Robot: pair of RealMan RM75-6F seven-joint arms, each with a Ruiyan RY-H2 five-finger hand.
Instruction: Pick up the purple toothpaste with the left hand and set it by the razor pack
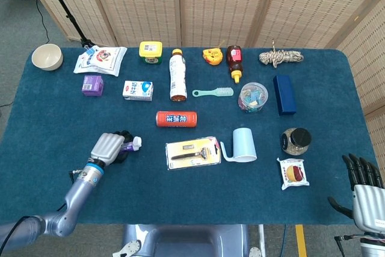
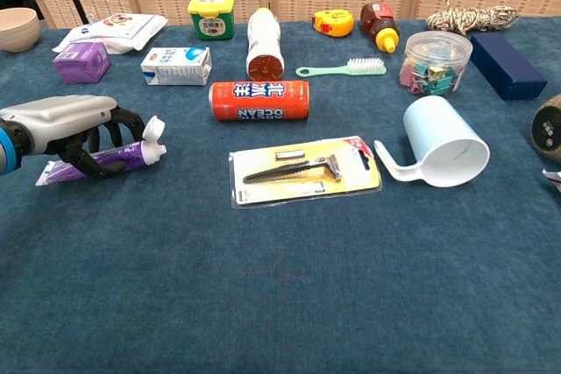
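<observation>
Purple toothpaste (image 2: 105, 158), at the chest view's left, sits clasped in the left hand (image 2: 74, 129); lift level, then carry right toward the razor pack (image 2: 305, 170).

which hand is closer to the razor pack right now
Left. The left hand grips the purple toothpaste just left of the razor pack; the right hand sits far off at the table's right edge.

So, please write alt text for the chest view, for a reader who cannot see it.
The robot's left hand curls its fingers around a purple toothpaste tube lying on the blue table, left of a razor pack. An orange can and a pale blue mug on its side lie nearby.
</observation>
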